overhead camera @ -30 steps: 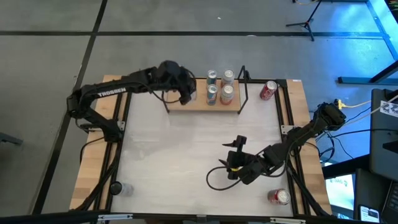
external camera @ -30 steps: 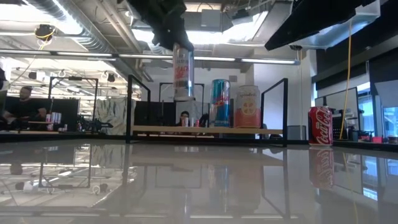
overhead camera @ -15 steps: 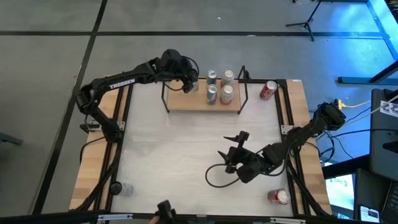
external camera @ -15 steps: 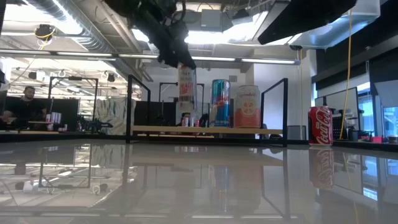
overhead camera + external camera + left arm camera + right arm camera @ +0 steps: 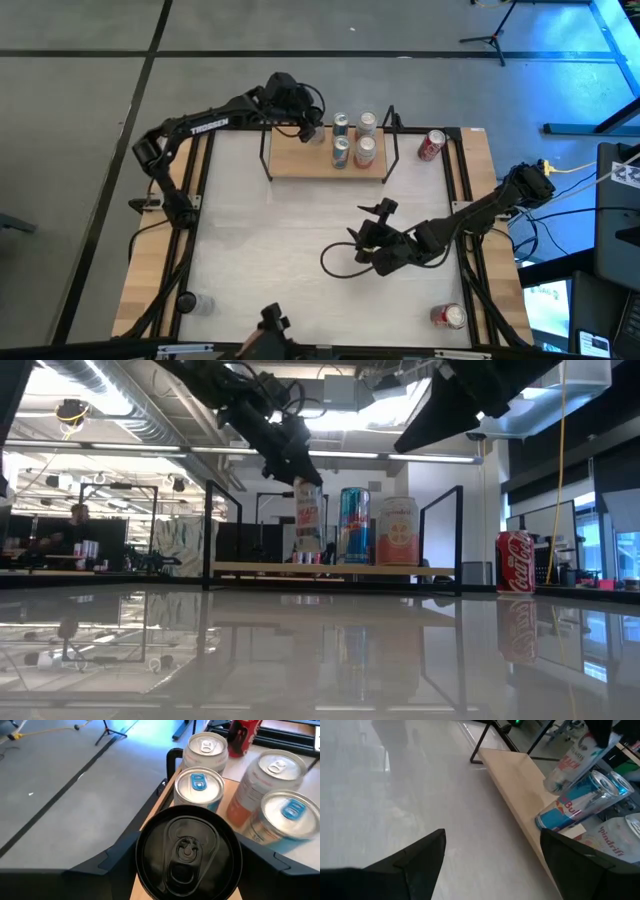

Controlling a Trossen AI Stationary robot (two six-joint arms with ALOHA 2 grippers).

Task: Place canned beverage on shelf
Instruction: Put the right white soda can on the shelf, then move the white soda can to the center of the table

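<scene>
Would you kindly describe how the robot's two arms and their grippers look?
Both are dark, slender, jointed arms. The left arm bears white lettering along its forearm link; the right arm has a black cable looping from its wrist onto the white tabletop. Each gripper has two flat, dark fingers.

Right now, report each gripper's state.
Left gripper: shut on a can over the shelf.
Right gripper: open, empty.
</scene>
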